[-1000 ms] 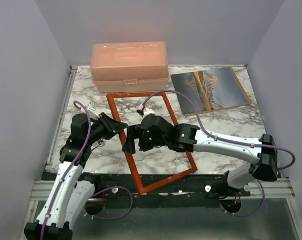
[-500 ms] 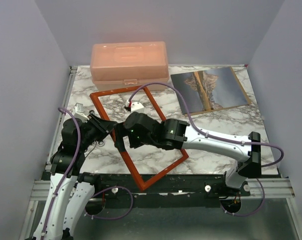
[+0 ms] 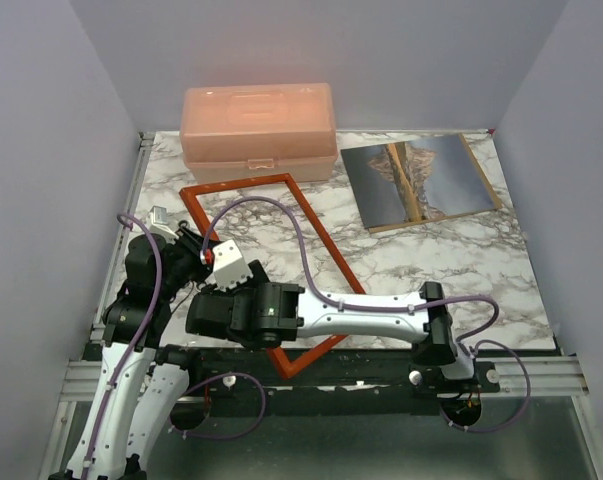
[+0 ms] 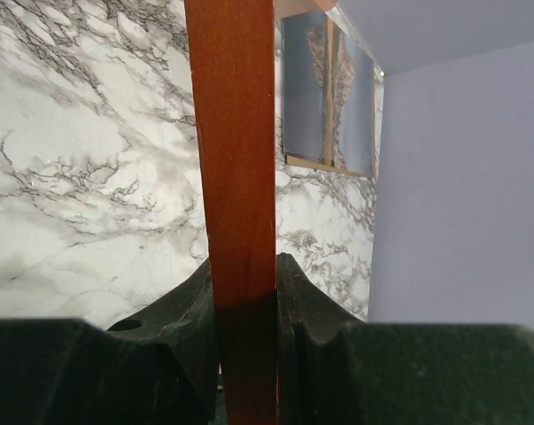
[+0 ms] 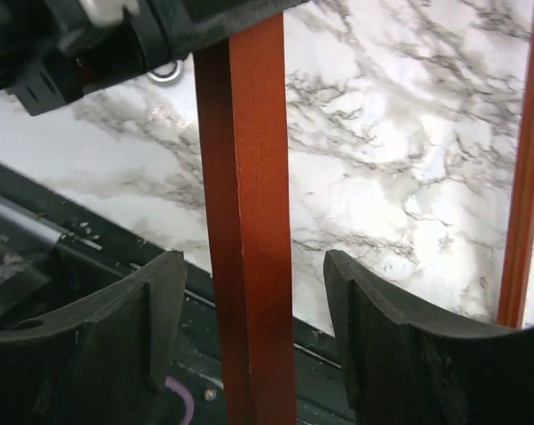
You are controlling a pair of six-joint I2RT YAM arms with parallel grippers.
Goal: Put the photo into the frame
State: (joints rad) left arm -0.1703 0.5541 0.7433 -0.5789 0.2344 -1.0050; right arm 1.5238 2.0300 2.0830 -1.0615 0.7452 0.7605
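The frame (image 3: pixel 326 237) is held in the air above the marble desk (image 3: pixel 461 262), front face up. Its long axis runs diagonally from the far left, beside the peach plastic box (image 3: pixel 259 125), to the near right. Its nearest corner pokes past the desk's near edge.

The left gripper (image 4: pixel 244 276) pinches the frame's left long rail (image 4: pixel 236 133), 1 of its fingers (image 4: pixel 194 297) pressed against each side of the wood.

The right gripper (image 5: pixel 253 283) straddles that same rail (image 5: pixel 247 221) nearer the desk's edge. Its 2 fingers (image 5: pixel 382 328) are spread, with a gap to the rail on both sides.

Well apart, at the far right of the desk, the photo (image 3: pixel 419 180) lies picture side up on a brown backing board (image 3: pixel 484 172), slightly skewed to the desk's edges.
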